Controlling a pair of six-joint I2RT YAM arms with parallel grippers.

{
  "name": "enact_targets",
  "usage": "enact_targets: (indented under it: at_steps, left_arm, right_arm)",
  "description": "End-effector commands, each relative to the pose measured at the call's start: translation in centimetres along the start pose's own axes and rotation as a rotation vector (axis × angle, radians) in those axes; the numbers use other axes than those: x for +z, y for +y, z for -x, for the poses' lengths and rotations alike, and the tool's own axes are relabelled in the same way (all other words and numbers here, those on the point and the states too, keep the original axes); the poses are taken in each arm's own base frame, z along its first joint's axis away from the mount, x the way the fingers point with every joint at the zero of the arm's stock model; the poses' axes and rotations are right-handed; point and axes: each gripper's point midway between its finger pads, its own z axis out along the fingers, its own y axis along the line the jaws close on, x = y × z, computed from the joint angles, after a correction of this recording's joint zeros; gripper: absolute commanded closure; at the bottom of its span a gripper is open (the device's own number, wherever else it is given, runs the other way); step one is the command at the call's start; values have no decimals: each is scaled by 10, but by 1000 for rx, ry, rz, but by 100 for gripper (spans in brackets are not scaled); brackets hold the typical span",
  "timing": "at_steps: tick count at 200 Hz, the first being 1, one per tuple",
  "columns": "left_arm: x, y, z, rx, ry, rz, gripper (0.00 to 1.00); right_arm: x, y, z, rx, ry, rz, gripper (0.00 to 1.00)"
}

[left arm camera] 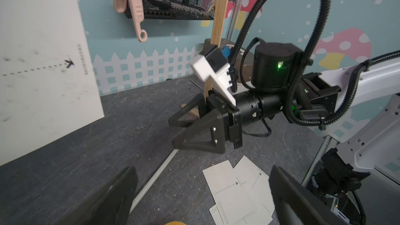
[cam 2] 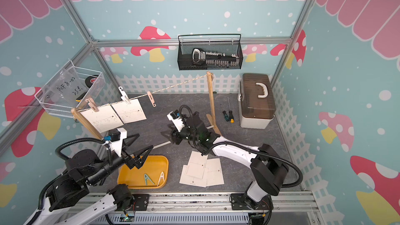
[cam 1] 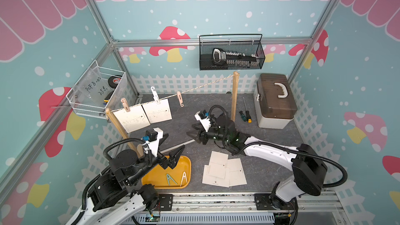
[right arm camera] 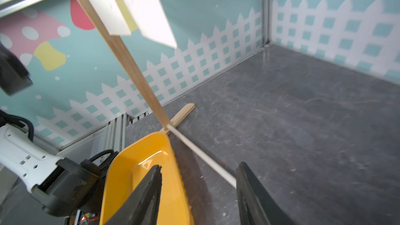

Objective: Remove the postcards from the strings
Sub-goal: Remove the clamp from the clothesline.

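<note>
A thin twisted beige-and-yellow cord (cam 1: 205, 85) stretches between two light wooden posts (cam 1: 234, 96). In both top views it slopes across the dark grey worktop (cam 1: 270, 134) from 9 o'clock to 1 o'clock. Two off-white rectangular paper cards hang from it near the 10 o'clock end, their edges slightly apart. The outer postcard (cam 1: 131, 119) is pinned by a pale pink plastic clothespin (cam 1: 125, 104). The inner postcard (cam 1: 158, 111) is pinned by a white plastic clothespin (cam 1: 155, 96). A second pink clothespin (cam 1: 180, 98) grips the cord alone, further toward 1 o'clock. Three loose postcards (cam 1: 224, 172) lie flat in an overlapping pile on the worktop at 6 o'clock, well apart from the cord.

The left end effector (cam 1: 175, 141) is at 7 o'clock, fingers spread wide with nothing between them. In a top view one fingertip overlaps the far rim of a shallow yellow plastic tray (cam 1: 155, 176). A teal clothespin (cam 1: 170, 179) and a white tray clothespin (cam 1: 184, 178) lie side by side in that tray.

The right end effector (cam 1: 191, 131) hovers near the middle of the worktop, pointing toward 9 o'clock, jaws partly apart and gripping nothing. The right wrist view shows the white metal rod (right arm camera: 201, 155) lying on the worktop beyond the gap.

At 2 o'clock stands a white box with a brown translucent lid (cam 1: 275, 102), with two screwdrivers (cam 1: 245, 114) just beside it.
</note>
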Motion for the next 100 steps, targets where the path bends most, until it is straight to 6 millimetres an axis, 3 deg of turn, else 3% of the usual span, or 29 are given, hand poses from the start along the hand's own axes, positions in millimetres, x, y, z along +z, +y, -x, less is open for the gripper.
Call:
enact_targets:
  at_steps: [1,19,45,70,100]
  left_arm:
    - [18,-16,9,7,18,-85,1]
    - [35,-21,8,-31,70,-133,1]
    - [45,-21,9,-118,106,-202,1]
    - [38,-29,8,-134,112,-266,1]
    - [20,-31,2,-137,123,-262,1]
  right_arm:
    - [-17,16,27,-142,-42,88,40]
    - [-27,12,47,-234,-88,82,27]
    - [-38,22,68,-404,-139,176,25]
    - [-45,27,95,-428,-177,278,25]
    - [-39,21,108,-424,-184,336,22]
